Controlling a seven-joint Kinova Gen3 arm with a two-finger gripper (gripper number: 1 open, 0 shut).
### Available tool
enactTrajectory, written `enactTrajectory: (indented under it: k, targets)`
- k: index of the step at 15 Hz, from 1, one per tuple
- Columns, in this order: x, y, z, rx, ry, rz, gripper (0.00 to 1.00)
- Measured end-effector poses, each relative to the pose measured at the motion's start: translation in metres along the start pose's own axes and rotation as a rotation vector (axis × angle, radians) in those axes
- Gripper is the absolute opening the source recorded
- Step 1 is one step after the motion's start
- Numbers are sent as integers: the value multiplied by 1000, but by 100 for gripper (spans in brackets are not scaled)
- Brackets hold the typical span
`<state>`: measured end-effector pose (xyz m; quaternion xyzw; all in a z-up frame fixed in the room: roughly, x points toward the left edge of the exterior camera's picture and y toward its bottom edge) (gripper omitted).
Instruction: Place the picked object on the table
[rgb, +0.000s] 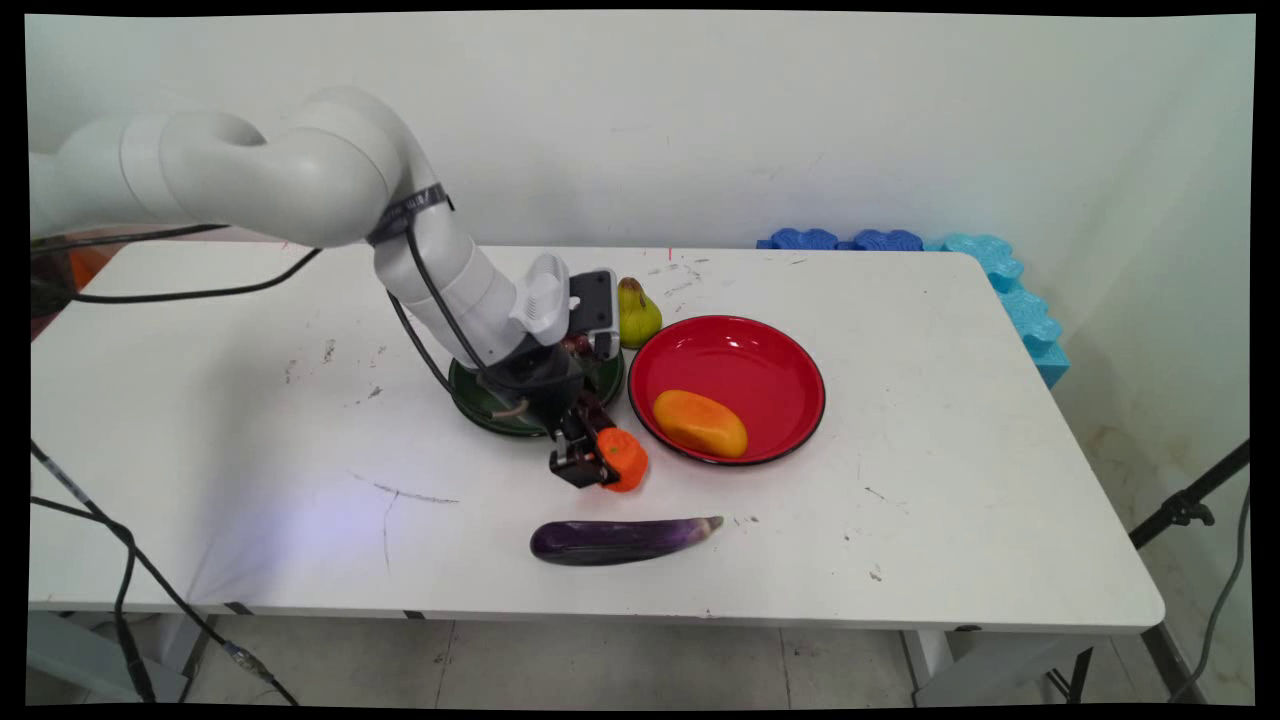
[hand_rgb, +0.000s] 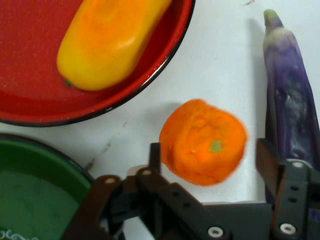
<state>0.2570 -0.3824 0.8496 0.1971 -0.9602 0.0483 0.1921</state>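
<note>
Straddling the orange (hand_rgb: 202, 142), the tool (hand_rgb: 209, 160) sits between red plate (hand_rgb: 150, 75) and eggplant (hand_rgb: 292, 95).

Tabletop (rgb: 900, 480): 1.
Plates: 2 — one red plate (rgb: 770, 350), beyond the fingers (hand_rgb: 155, 157); one green plate (rgb: 480, 405), behind them under the arm.
Fruit and vegetables: 4.
- Orange (hand_rgb: 202, 141): 1, between the two fingers.
- Mango (rgb: 700, 423): 1, yellow-orange, lying in the red plate.
- Pear (rgb: 637, 312): 1, yellow-green, behind the fingers, beside both plates.
- Eggplant (rgb: 620, 539): 1, purple, on the tabletop just past the finger on the near side.
Blue foam pieces (rgb: 1000, 275): several at the far right edge; exact count cannot be told.
</note>
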Motion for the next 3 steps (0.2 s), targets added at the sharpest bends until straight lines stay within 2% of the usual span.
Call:
enactTrajectory:
  k: [1,3]
  targets:
    - [1,1,3,0,5,5,100]
    - [2,1,5,1,17,16,100]
